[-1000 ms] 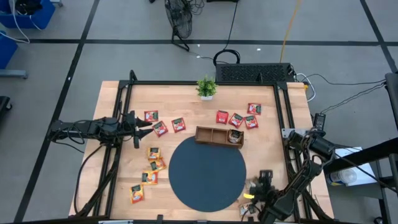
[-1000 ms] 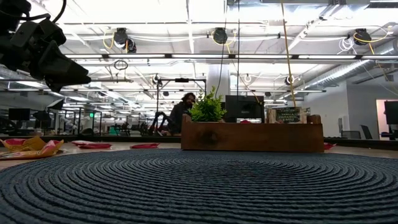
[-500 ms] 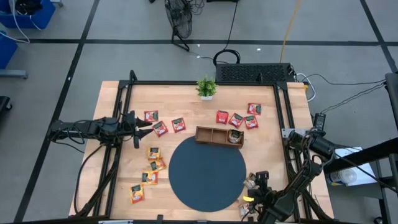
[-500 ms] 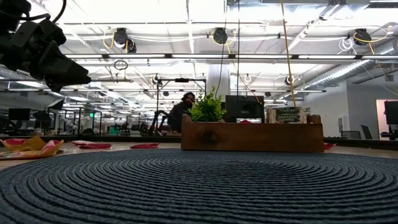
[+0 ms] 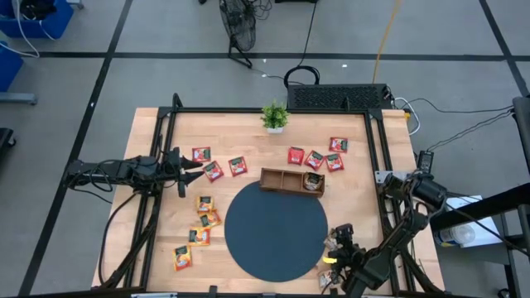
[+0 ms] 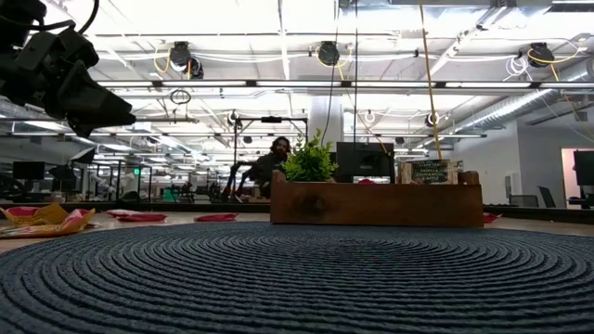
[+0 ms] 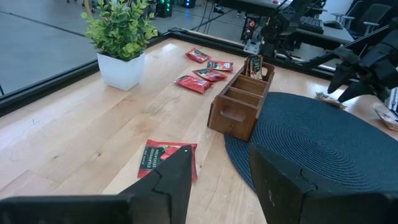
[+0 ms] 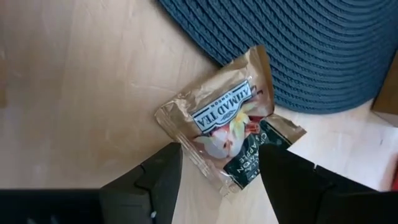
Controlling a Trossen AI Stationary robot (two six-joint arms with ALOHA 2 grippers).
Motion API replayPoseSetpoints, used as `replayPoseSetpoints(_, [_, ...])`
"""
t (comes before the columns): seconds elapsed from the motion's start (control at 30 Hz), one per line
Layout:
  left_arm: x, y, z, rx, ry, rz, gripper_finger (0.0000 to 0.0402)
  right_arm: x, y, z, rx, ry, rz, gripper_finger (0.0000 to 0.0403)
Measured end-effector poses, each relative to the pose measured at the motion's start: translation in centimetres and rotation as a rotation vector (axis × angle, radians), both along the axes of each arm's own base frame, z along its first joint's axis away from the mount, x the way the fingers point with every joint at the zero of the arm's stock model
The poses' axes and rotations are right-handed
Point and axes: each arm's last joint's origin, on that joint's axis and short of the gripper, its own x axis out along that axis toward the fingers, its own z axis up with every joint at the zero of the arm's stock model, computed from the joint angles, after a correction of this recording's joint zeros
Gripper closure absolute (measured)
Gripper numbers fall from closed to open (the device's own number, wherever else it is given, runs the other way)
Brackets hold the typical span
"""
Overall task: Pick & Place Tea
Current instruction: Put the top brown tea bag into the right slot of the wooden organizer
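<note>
Two pale tea sachets [image 8: 219, 119] lie apart on the wood at the near right edge of the dark round mat [image 5: 276, 230]; one has a dark green end [image 8: 254, 159]. My right gripper [image 8: 221, 186] hangs open just above that one, pointing steeply down with a finger on either side. Red sachets [image 5: 314, 159] lie beyond the wooden tray [image 5: 291, 180], and more red ones [image 5: 214, 170] lie at the far left. Yellow-orange sachets [image 5: 204, 219] lie left of the mat. My left gripper [image 5: 189, 170] waits open at the table's left, above a red sachet [image 7: 166, 158].
A small potted plant [image 5: 275, 116] stands at the far edge. The tray has a sachet standing in its right compartment [image 7: 255, 64]. Dark frame rails [image 5: 157, 190] run along the table's left and right sides. Bare wood lies between the mat and the near edge.
My right gripper has sunk a little toward one of the pale sachets, shifted slightly toward the mat and rolled about its own axis. The sachets have stayed where they lay.
</note>
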Motion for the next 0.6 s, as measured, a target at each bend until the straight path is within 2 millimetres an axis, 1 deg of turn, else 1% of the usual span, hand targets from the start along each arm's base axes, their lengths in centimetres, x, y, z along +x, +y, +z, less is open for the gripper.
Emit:
replayPoseSetpoints(0.13, [0.0, 0.0, 0.0, 0.000, 0.000, 0.000, 0.0240, 0.3, -0.5, -0.6, 0.029, 0.022, 0.001, 0.0206])
replayPoseSetpoints(0.23, [0.0, 0.0, 0.0, 0.000, 0.000, 0.000, 0.0240, 0.5, -0.6, -0.8, 0.054, 0.027, -0.015, 0.0220])
replayPoseSetpoints(0.6, [0.0, 0.0, 0.0, 0.000, 0.000, 0.000, 0.0240, 1.4, -0.9, -1.0, 0.113, 0.030, -0.086, 0.0309])
